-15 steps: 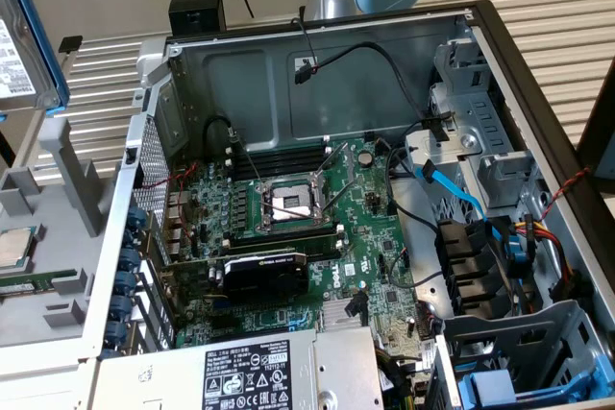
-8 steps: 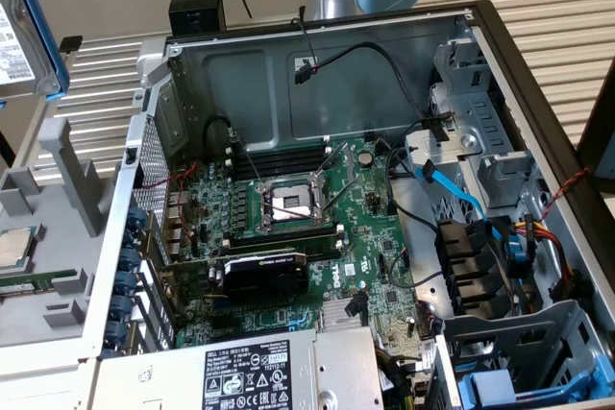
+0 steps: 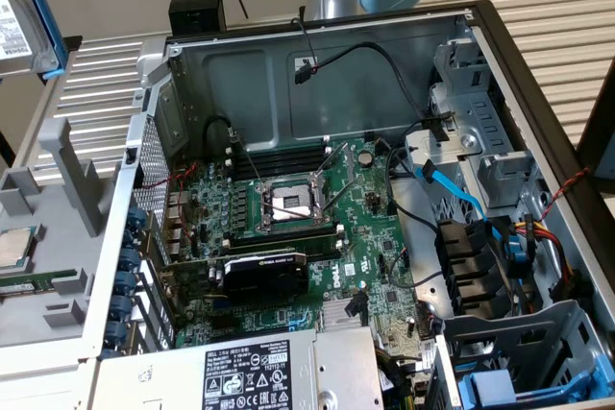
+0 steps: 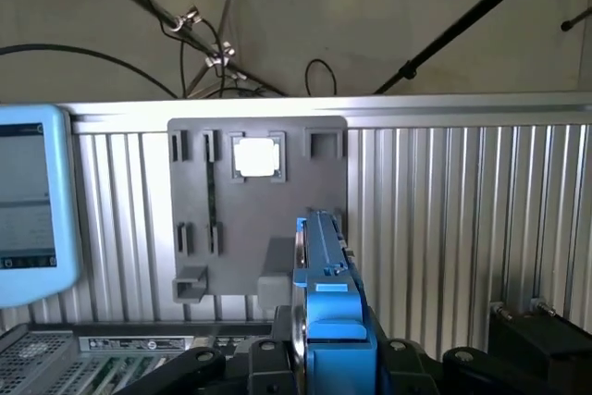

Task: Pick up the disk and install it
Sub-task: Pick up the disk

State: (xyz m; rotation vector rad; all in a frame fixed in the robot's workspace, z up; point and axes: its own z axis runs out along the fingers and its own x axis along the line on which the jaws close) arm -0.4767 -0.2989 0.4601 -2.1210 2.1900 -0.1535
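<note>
The jaws stand partway apart, clamped on either side of the edge-on disk (image 4: 324, 295).

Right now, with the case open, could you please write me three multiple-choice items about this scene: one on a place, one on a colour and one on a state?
1. The loose processor chip rests:
A. on the grey tray beside the case
B. on the motherboard
C. on the power supply

2. The carrier on the disk is:
A. red
B. blue
C. yellow

3. The end effector is:
A. open and empty
B. shut on a cable
C. shut on the disk

Key:
1 A: the chip sits in a recess of the tray, outside the case on the exterior view's left.
2 B: blue plastic runs along the disk's edge.
3 C: the wrist view shows the disk clamped edge-on from both sides.
</note>
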